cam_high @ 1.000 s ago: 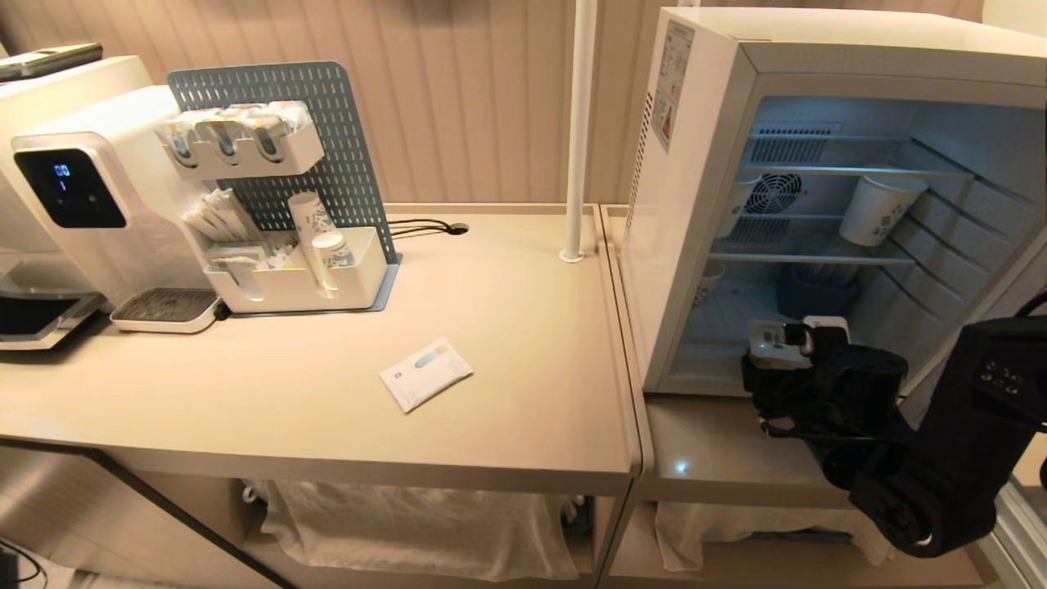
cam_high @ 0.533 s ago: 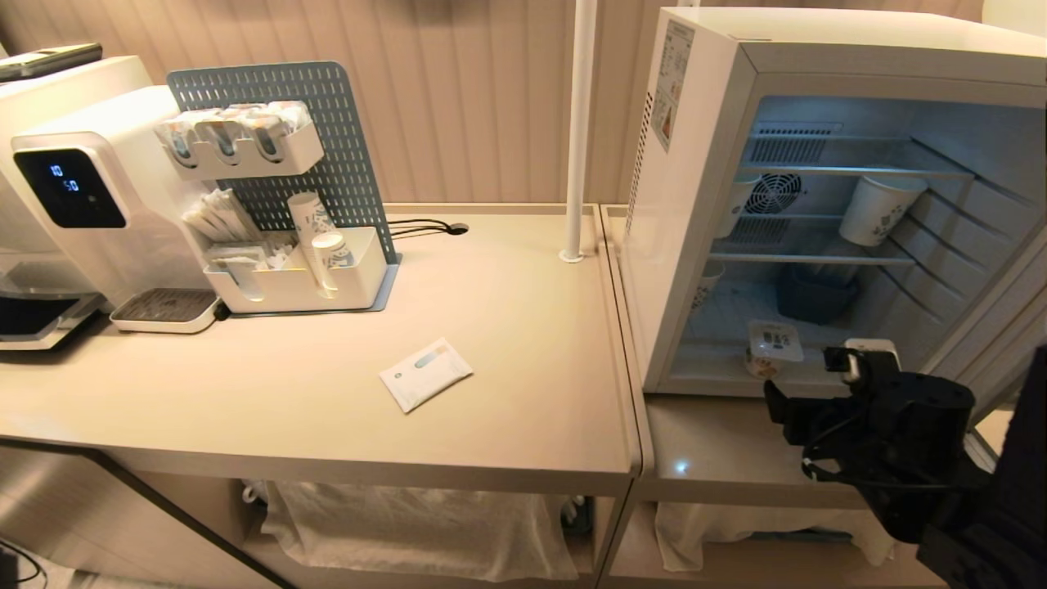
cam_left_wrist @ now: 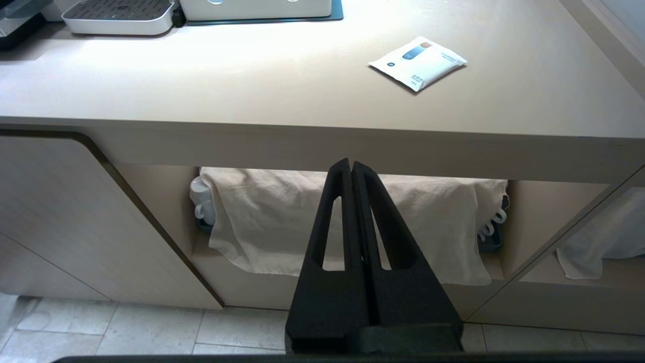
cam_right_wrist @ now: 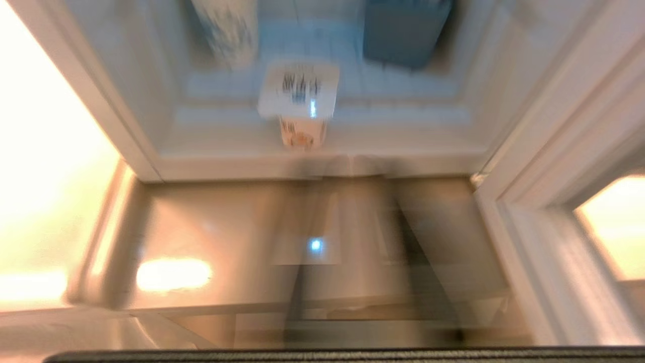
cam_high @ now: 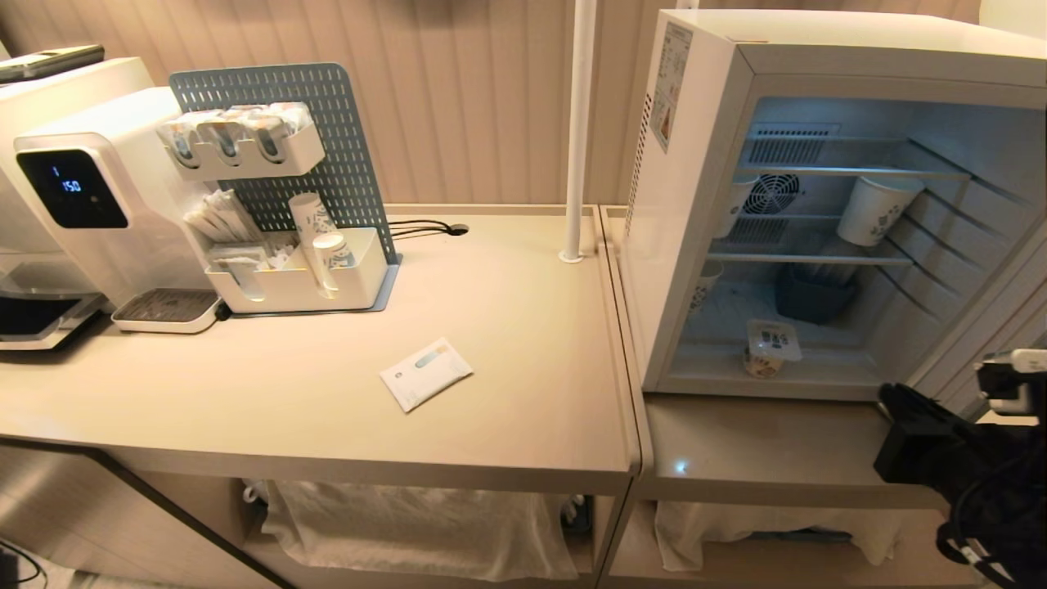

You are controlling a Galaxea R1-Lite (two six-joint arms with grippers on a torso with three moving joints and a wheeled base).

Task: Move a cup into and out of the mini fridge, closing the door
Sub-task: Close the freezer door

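white and boxy, the mini fridge (cam_high: 695,204) stands on the right counter (cam_high: 736,442) with its front open and its inside lit. the cup (cam_high: 766,350) sits upright on the fridge floor, near the front edge and toward the middle, with its flat printed lid on top and orange print low on its side. a blue-grey box (cam_high: 814,294) sits farther back on the same floor, and a taller paper cup (cam_high: 875,209) rests on a wire shelf above. the door's (cam_high: 994,327) pale frame shows at the far right, swung open. the right gripper (cam_high: 912,409) hangs outside the fridge, near the counter's front right corner and well apart from the cup; its fingers are closed together and hold nothing. the left gripper (cam_left_wrist: 351,169) sits low in front of the left counter (cam_high: 327,393), fingers pressed together and empty, facing a cloth (cam_left_wrist: 342,217) on the shelf beneath. a white packet (cam_high: 425,374) lies flat on that counter.
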